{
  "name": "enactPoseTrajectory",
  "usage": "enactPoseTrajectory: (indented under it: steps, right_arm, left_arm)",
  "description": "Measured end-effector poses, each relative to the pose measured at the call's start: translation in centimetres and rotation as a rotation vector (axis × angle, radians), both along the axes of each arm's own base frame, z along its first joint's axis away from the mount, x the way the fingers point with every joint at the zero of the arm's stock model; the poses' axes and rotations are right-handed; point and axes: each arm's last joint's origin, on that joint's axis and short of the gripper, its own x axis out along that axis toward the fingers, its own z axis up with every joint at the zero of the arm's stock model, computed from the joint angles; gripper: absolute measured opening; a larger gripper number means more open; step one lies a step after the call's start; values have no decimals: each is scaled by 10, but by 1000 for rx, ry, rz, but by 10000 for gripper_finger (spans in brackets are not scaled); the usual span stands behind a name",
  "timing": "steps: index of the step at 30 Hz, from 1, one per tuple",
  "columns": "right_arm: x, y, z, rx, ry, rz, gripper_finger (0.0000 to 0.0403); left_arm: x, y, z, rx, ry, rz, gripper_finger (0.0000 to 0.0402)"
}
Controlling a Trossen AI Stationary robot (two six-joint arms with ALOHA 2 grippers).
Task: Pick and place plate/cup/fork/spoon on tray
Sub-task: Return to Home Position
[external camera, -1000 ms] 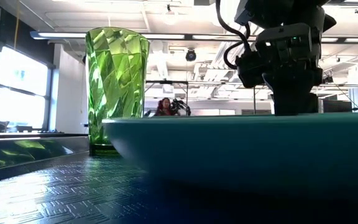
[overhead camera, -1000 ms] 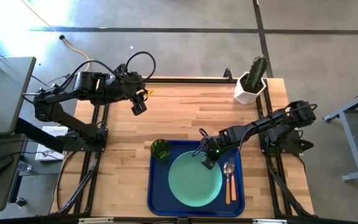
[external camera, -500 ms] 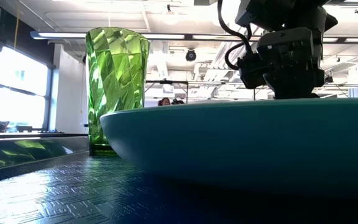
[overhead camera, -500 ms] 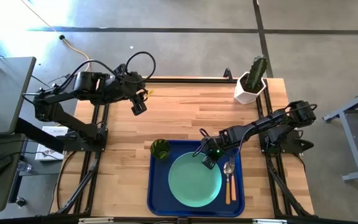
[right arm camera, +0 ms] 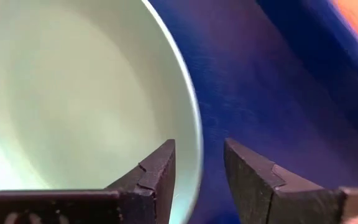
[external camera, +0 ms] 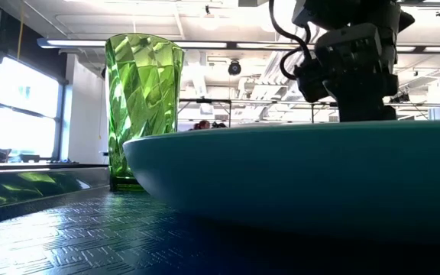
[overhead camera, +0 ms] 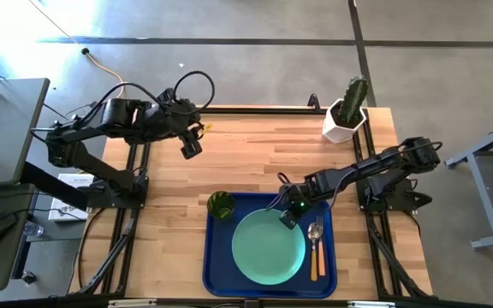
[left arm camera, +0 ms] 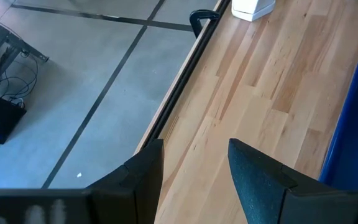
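A laboratory or workshop is indicated: a wooden worktop (overhead camera: 264, 162) framed in black metal is set on a taped concrete floor (overhead camera: 255, 60), under exposed ceiling ducts (external camera: 228, 27).

Two black arms, boxy joint housings, slim links. Left arm (overhead camera: 114, 120): black cable looping off wrist, small yellow tag near claw end. Right arm (overhead camera: 362, 169): thin cable curling by wrist, green light glowing at claw base. Claw fingers (right arm camera: 253, 180) dark, matte, wedge-shaped, chipped edges.
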Motion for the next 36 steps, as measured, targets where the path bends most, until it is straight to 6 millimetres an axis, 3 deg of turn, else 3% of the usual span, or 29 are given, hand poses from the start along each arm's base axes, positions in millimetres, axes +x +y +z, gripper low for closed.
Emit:
enactPoseTrajectory:
  steps: [10, 17, 29, 36]
  right_arm:
    - [-6, -2, 23, 31, -87, 16, 126]
    - [-11, -6, 63, -54, -362, 21, 126]
    - [-28, -16, 143, -201, -956, 37, 126]
    - [-41, -29, 170, -269, -1124, -75, 126]
  left_arm:
    - [-15, -3, 8, -85, -44, -81, 170]
    - [-47, -5, 2, -189, -140, -57, 170]
    - [-75, -16, -76, -250, -303, -89, 170]
    - [-91, -21, -117, -273, -408, -160, 170]
